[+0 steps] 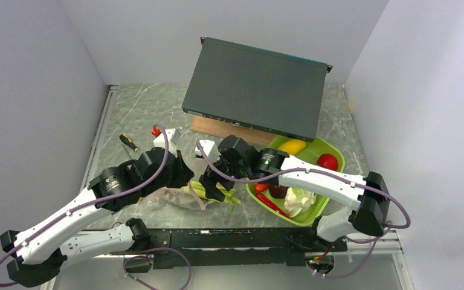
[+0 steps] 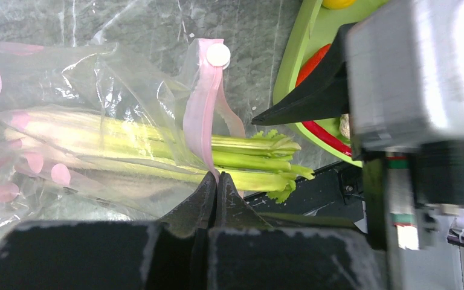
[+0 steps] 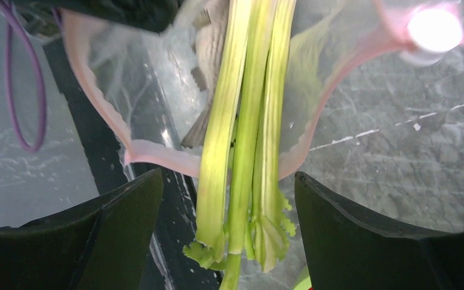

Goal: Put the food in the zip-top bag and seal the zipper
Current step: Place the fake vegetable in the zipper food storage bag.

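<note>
Green stalks (image 2: 248, 162) half bagged, zipper (image 2: 200, 115) pinched

**Three Views Meeting at the Bag Mouth**

Your top external camera sits high above the near edge and looks down and forward over the whole worktop (image 1: 139, 112), far enough out that everything reads small. Your left wrist camera rides just behind the left end effector (image 2: 215, 176) and faces along its fingers toward the lime-green tray (image 2: 295, 60), very close to the zipper (image 2: 202, 115) pinched at its tips. Your right wrist camera looks out between the spread fingers of the right end effector (image 3: 225, 181), closer still, onto the green stalks (image 3: 241, 121). Both wrist views share those stalks, the zipper and the mouth of the zip-top bag (image 2: 96, 78). The top view shows that same spot low in the middle.
</note>
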`<act>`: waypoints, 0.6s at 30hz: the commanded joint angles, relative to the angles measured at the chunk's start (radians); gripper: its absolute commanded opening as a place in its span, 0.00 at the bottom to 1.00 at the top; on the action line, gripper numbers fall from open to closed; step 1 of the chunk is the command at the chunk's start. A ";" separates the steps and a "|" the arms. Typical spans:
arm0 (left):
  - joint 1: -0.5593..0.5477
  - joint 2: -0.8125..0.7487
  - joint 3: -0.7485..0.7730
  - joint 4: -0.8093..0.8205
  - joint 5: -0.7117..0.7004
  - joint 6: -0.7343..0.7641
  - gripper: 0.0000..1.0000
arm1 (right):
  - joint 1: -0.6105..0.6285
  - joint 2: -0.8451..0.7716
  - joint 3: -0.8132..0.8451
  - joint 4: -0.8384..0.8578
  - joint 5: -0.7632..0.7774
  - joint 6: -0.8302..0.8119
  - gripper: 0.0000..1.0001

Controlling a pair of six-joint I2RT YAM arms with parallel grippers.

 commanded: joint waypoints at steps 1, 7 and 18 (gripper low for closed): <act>0.001 -0.014 0.013 0.044 -0.007 0.009 0.00 | 0.042 -0.043 -0.057 0.062 0.054 -0.069 0.81; 0.002 -0.027 -0.001 0.053 -0.005 0.004 0.00 | 0.075 -0.077 -0.185 0.182 0.152 -0.076 0.82; 0.001 -0.036 -0.005 0.035 -0.003 -0.003 0.00 | 0.109 -0.027 -0.133 0.135 0.214 -0.095 0.50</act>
